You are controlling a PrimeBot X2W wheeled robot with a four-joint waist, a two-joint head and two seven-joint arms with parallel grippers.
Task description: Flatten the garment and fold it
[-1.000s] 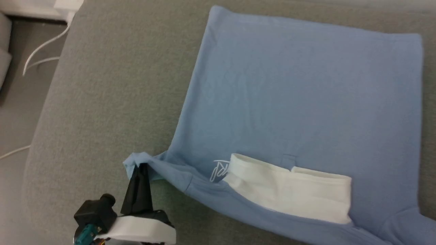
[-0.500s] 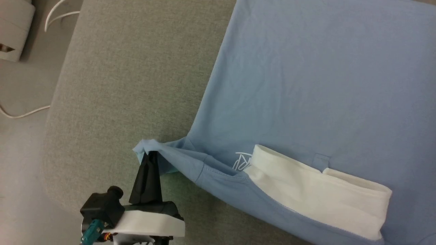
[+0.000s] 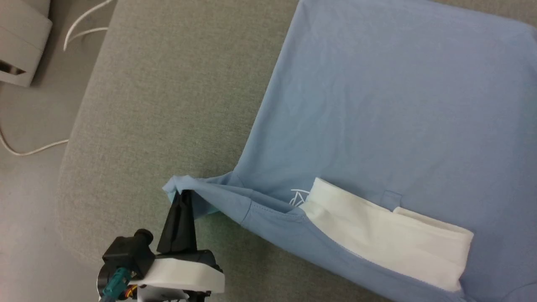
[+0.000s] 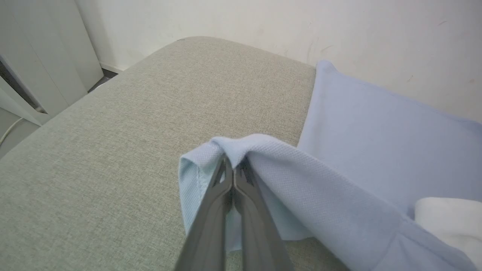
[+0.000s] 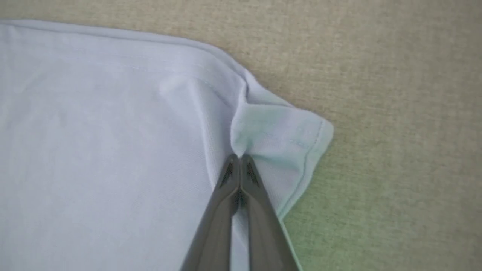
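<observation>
1. The garment (image 3: 377,105) lies on the grey cushion (image 3: 168,105). Its body is spread mostly flat, with the collar end nearest the robot and the hem toward the far edge.
2. The white collar (image 3: 386,235) is flopped over the chest, and the logo (image 3: 300,196) is half tucked under it.
3. Left gripper (image 3: 183,193): fingers pressed together, pinching the tip of the near sleeve (image 3: 205,197). In the left wrist view the cloth peaks over the tips, lifted just off the cushion.
4. Right gripper (image 5: 240,156): fingers together, nipping a fold of what looks like the body's far right corner, at the hem. The fabric puckers at the tips.
5. My read is that this is the flattening step. One sleeve end and a hem corner are gripped but neither sleeve is drawn out straight yet, and folding hasn't begun.
6. The next move calls for pulling the two grips apart, outward and low. Tension should be even, so the cloth between them goes taut without dragging the body toward the near edge.
7. The knit looks soft and each pinch is small, so a slow pull is safer because the cloth could slip out. The collar probably needs straightening before any fold.
</observation>
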